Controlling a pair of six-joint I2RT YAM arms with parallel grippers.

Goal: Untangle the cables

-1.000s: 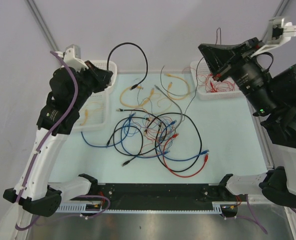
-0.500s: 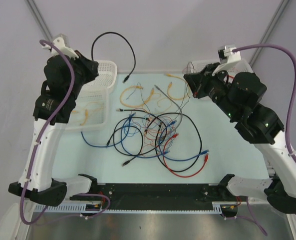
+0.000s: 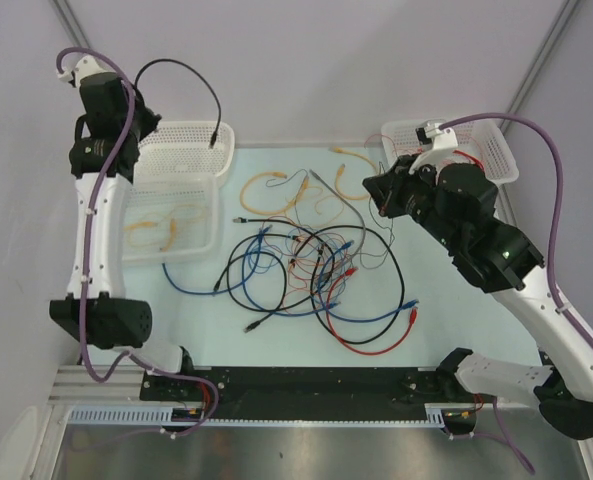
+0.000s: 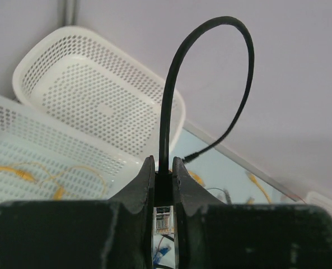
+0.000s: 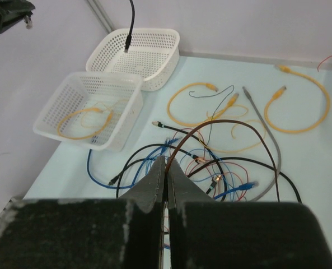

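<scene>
the basket (image 3: 181, 150) is white perforated plastic, the black cable (image 4: 167, 95) and brown wire (image 5: 238, 120) smooth-sheathed, the table top (image 3: 466, 290) smooth, matt.

Three white perforated baskets are standing on the pale table (image 3: 456, 290). At the far left, the far basket (image 3: 186, 148) is touching the nearer basket (image 3: 198, 228). The third basket (image 3: 498, 150) is sitting at the far right corner. A black strip (image 3: 316, 385) is running along the near edge.
</scene>
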